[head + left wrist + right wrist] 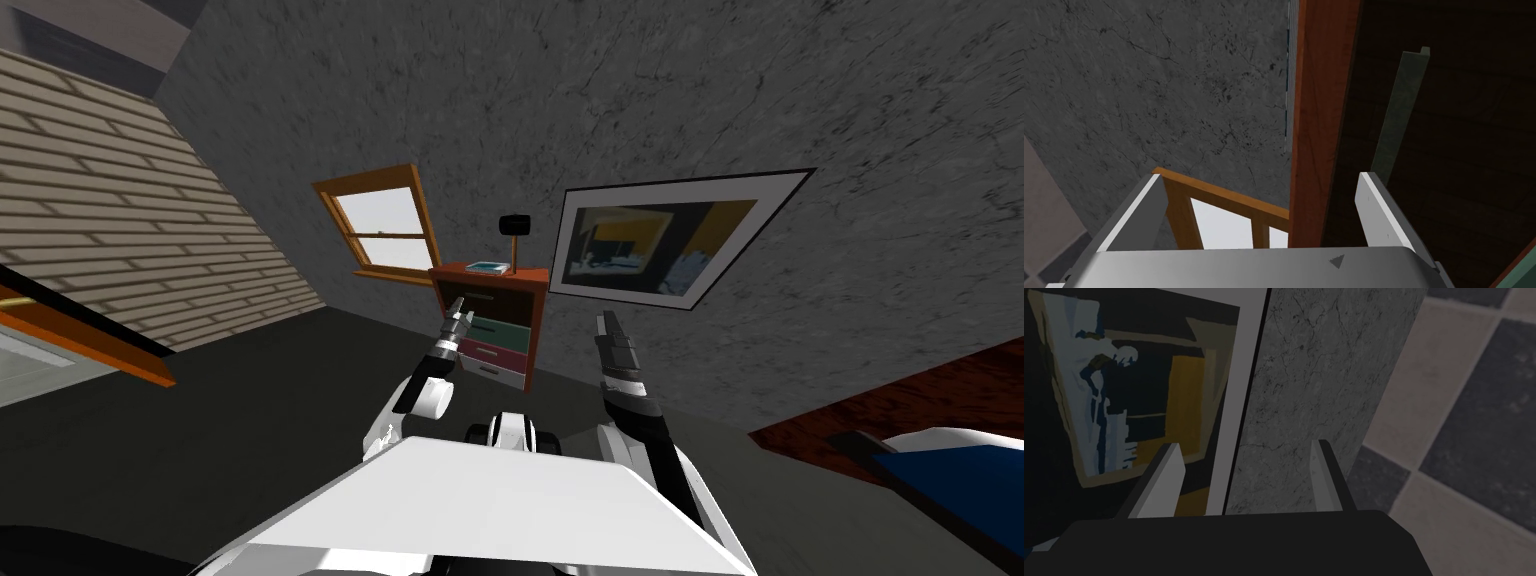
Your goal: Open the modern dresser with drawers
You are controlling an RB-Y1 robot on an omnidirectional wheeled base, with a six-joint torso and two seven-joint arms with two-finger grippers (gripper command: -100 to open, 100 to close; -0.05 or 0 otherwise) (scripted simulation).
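A small dresser [497, 332] with a reddish-brown frame stands against the grey wall, its drawers dark, green, pink and white from the top down. My left gripper [457, 318] is open at the dresser's left edge, level with the dark top drawer [497, 298]. In the left wrist view my left gripper [1261, 176] straddles the reddish-brown top board [1319, 125]. The drawer's grey-green bar handle [1404, 110] runs just beyond one finger [1374, 210], untouched. My right gripper [607, 325] is raised to the right of the dresser and stands open [1246, 445], empty.
A black lamp [514, 228] and a book [486, 267] sit on the dresser top. A wood-framed window [385, 228] is left of the dresser, a framed picture [665, 240] right of it. A bed corner [940, 470] lies at far right.
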